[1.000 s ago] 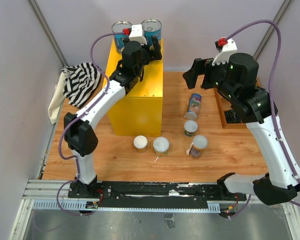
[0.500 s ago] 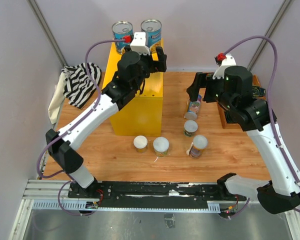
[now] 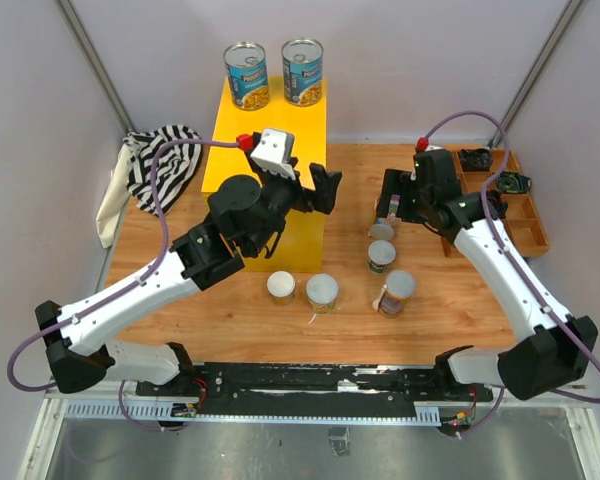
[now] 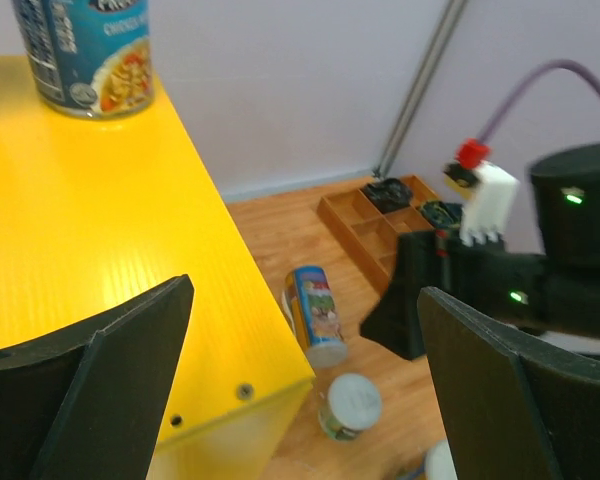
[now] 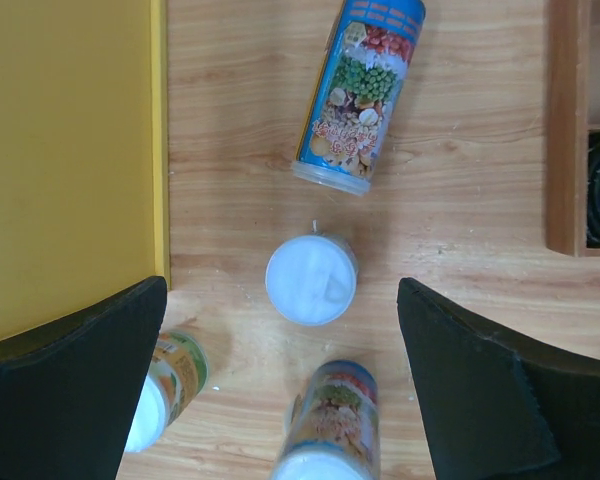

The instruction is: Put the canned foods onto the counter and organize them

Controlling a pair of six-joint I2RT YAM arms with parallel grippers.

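The left arm (image 3: 160, 285) folds low, its elbow swung out to the left and its forearm reaching toward the middle. The left gripper (image 4: 305, 290) points forward, roughly level, jaws spread wide and empty. The right arm (image 3: 510, 270) stretches forward and leftward, its wrist bent down. The right gripper (image 5: 280, 288) faces down at a slant, jaws wide apart, holding nothing.

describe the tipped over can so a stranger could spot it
Find the big yellow box; on the wooden table right of it sits a group of cans. Take the rearmost: the blue can, lying on its side while its neighbours stand upright.
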